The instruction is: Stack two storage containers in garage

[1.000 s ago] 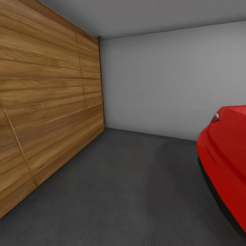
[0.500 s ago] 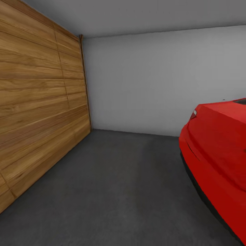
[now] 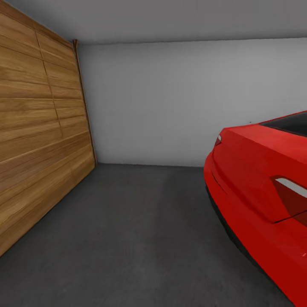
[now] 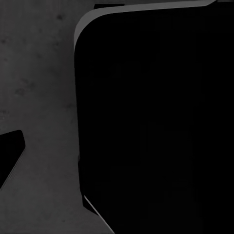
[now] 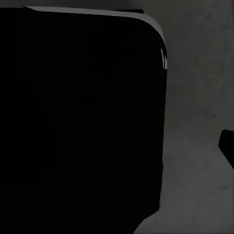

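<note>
I am in the garage, and the two storage containers are out of view. The dark grey concrete floor [image 3: 140,238] stretches ahead in the head view. In the left wrist view a black wedge [image 4: 9,156] pokes in at the picture's edge over the floor [image 4: 39,73]; it may be one finger. A like black tip [image 5: 228,146] shows in the right wrist view. Nothing orange-red sits near either tip. A big black part of my own body [image 4: 156,126] [image 5: 78,122] blocks most of both wrist views.
A wooden-plank door [image 3: 38,136] runs along the left side. A plain grey wall [image 3: 162,102] closes the far end. A red car [image 3: 260,192] stands at the right, close to me. Bare floor lies between the door and the car.
The whole head view has swung to the right: the plank door has slid toward the left edge and much more of the red car shows. Nothing in the room itself has moved.
</note>
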